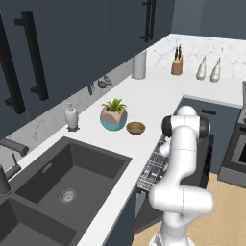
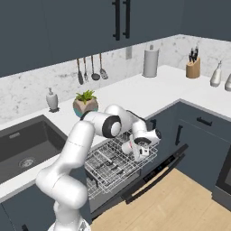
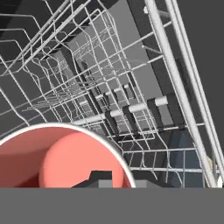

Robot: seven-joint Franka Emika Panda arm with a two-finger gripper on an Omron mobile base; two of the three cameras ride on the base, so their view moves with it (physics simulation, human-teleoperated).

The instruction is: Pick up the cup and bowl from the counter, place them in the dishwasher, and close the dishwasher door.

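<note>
Gripper clenched on cup, rim-hold, cup just below over dishwasher rack. Likely light, rigid, slick-walled; pinching the wall at the rim suits.

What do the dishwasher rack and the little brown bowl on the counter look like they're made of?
The grey dishwasher rack looks like thin metal wire: an open grid of pale, slightly shiny rods. The small shallow brown bowl looks wooden, matte and warm tan, though rendering leaves that uncertain.

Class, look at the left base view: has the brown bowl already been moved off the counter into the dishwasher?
No. The bowl sits on the counter, just right of the plant pot.
</note>
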